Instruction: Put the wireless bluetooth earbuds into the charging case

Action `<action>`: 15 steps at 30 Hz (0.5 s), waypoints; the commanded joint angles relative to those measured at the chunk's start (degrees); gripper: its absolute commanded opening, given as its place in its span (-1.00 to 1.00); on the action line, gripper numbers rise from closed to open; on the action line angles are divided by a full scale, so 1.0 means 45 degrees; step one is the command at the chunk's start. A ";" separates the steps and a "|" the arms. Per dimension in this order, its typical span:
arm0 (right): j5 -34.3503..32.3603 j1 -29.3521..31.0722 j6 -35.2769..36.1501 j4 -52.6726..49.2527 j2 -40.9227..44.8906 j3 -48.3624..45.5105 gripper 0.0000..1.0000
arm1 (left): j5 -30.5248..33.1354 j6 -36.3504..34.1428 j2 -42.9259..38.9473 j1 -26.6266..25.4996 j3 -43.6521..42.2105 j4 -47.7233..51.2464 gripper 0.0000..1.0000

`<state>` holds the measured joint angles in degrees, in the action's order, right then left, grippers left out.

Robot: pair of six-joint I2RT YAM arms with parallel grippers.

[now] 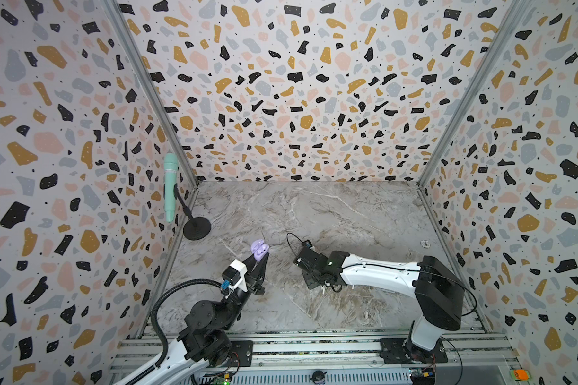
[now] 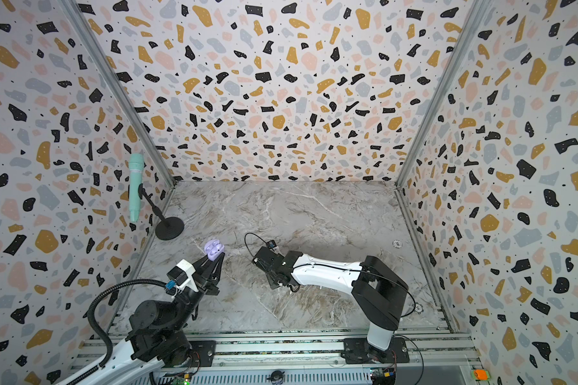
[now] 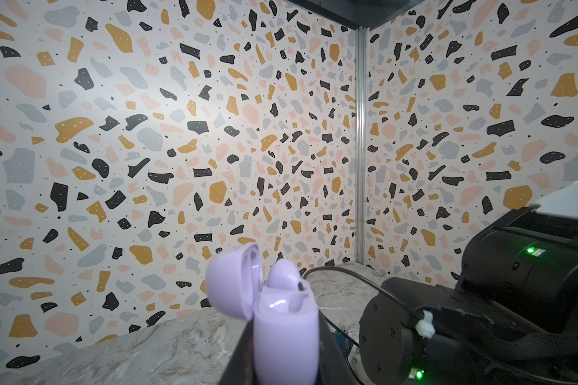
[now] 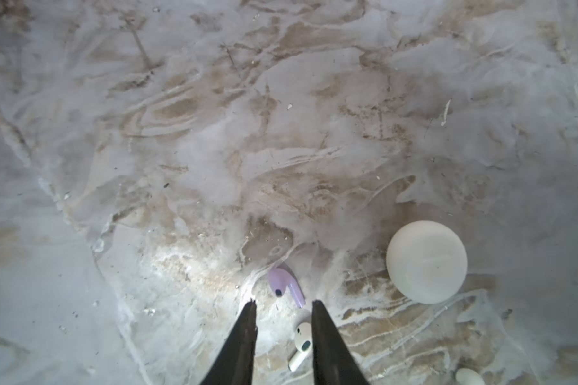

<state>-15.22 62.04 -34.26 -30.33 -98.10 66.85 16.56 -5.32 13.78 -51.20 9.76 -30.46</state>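
Right gripper point(image 4: 283, 302) is hanging over the table point(image 4: 181, 133) with its fingers spread and nothing between them. The loose purple earbud point(image 4: 282, 283) lies flat just past the tips, near the white case point(image 4: 426, 262) but not touching it. Its stem slants back toward the finger on the white case's side, so I'd guess the pinch wants to land across the stem, maybe after a small wrist turn.

A white earbud point(image 4: 302, 343) lies on the table under the gap between the fingers, also near the white case, and looks close enough to get bumped on the way down. On the side away from the white case it's just bare table, so plenty of room.

Left gripper point(image 1: 259, 261), well apart from the white case, is clamped on the purple case point(image 3: 286, 336), lid open, with a seated purple earbud point(image 3: 282, 275) already in it — so the right arm's clearly the nearer one for this pickup.
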 commanded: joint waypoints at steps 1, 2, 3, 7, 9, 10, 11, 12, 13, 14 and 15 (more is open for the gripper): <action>0.0599 -0.0218 0.1059 0.0544 0.0531 -0.0413 -0.48 | -0.0007 -0.0037 -0.0114 -0.0068 -0.0098 -0.0487 -1.00; 0.0756 -0.0312 0.1205 0.0609 0.0550 -0.0514 -0.48 | -0.0009 -0.0035 -0.0129 -0.0071 -0.0093 -0.0497 -1.00; 0.1073 -0.0380 0.1358 0.0683 0.0496 -0.0592 -0.48 | -0.0007 -0.0046 -0.0119 -0.0072 -0.0098 -0.0497 -1.00; 0.1553 -0.0393 0.1481 0.0825 0.0112 -0.0605 -0.48 | 0.0012 -0.0042 -0.0104 -0.0083 -0.0098 -0.0467 -1.00; 0.1562 -0.0408 0.1443 0.0913 0.0025 -0.0646 -0.48 | 0.0012 -0.0055 -0.0106 -0.0070 -0.0098 -0.0472 -1.00; 0.1564 -0.0405 0.1413 0.0980 -0.0026 -0.0641 -0.48 | 0.0012 -0.0067 -0.0100 -0.0079 -0.0098 -0.0478 -1.00; 0.1614 -0.0407 0.1431 0.1011 -0.0067 -0.0639 -0.48 | 0.0012 -0.0067 -0.0105 -0.0084 -0.0098 -0.0477 -1.00; 0.1660 -0.0401 0.1421 0.1051 -0.0124 -0.0638 -0.48 | 0.0012 -0.0065 -0.0102 -0.0068 -0.0098 -0.0470 -1.00; 0.1683 -0.0408 0.1417 0.1089 -0.0170 -0.0627 -0.48 | 0.0012 -0.0066 -0.0103 -0.0068 -0.0093 -0.0476 -1.00; 0.1698 -0.0397 0.1422 0.1095 -0.0215 -0.0618 -0.48 | 0.0012 -0.0065 -0.0100 -0.0080 -0.0098 -0.0468 -1.00; 0.1701 -0.0407 0.1399 0.1095 -0.0287 -0.0607 -0.49 | 0.0012 -0.0066 -0.0107 -0.0069 -0.0093 -0.0472 -1.00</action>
<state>-8.27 60.16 -28.42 -25.74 -99.13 64.01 16.58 -5.32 13.78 -51.20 9.76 -30.46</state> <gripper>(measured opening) 0.257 0.238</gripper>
